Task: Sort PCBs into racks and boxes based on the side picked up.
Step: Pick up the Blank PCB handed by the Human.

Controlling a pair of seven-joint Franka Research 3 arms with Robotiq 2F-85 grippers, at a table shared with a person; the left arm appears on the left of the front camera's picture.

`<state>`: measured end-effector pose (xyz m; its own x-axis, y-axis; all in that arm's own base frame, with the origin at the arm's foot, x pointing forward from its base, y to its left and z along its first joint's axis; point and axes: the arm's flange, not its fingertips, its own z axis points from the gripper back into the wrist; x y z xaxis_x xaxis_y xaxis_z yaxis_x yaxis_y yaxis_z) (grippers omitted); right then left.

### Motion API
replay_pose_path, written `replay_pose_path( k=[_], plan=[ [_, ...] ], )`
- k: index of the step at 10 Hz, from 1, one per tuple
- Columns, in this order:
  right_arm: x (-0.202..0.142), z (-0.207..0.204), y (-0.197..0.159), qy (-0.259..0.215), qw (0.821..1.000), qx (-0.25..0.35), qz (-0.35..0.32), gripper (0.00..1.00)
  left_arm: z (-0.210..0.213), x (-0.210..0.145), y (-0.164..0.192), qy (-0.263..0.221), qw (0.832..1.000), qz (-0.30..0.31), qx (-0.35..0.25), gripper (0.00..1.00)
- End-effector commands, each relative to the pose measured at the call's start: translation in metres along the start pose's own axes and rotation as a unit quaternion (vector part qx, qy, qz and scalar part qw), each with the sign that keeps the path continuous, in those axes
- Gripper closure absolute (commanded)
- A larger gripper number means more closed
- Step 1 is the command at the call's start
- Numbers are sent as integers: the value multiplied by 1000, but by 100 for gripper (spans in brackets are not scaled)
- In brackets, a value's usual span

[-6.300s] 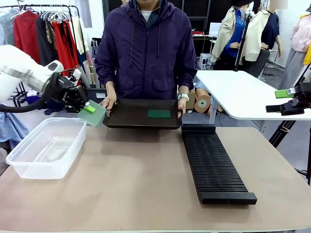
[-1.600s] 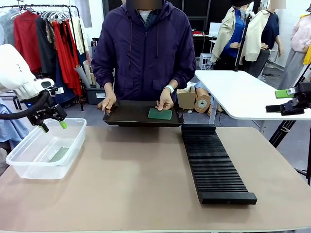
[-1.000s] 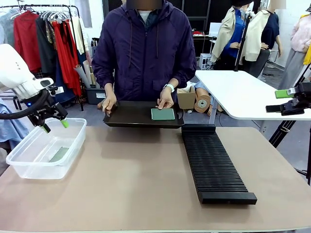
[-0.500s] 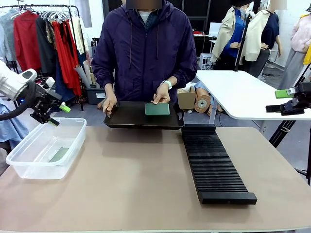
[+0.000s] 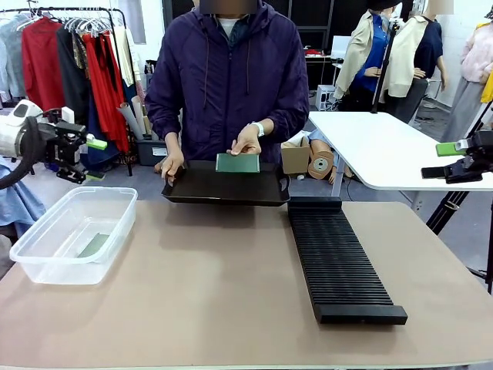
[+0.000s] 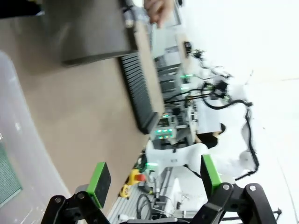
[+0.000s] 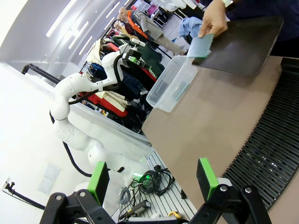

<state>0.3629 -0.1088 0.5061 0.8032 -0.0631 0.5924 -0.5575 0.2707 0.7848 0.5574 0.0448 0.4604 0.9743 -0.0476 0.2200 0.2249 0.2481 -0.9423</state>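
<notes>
One PCB (image 5: 94,245) lies flat in the tub (image 5: 54,268) at lower left; right of centre runs the rack (image 5: 339,258). Beyond, a hand (image 5: 248,142) holds a second PCB (image 5: 237,163) on its long edge over the tray (image 5: 200,189), upper centre. That PCB lies right of the left end effector (image 5: 95,159), which is spread, empty and the nearer, with the tub below. The right end effector (image 5: 439,161), spread too, hangs far right.

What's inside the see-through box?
One green PCB lies flat on the bottom of the box. Nothing else is in there. The walls are clear, so they hide nothing. Only the PCB's underside, facing down, can't be seen.
</notes>
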Motion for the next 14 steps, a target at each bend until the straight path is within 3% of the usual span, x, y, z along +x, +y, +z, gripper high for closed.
replay_pose_path(
  k=[1, 3, 14],
  plan=[
    [3, 0, 2, -7, 1000, 2, -2, 0, 4, -5, -4, -5, 999, -17, -39, 0],
    [3, 0, 2, -7, 1000, 2, -2, 0, 6, -5, -1, -25, 999, -16, -35, 0],
    [3, 0, 2, -7, 1000, 2, -2, 0, 7, -1, -2, -12, 999, -6, -30, 0]
  ],
)
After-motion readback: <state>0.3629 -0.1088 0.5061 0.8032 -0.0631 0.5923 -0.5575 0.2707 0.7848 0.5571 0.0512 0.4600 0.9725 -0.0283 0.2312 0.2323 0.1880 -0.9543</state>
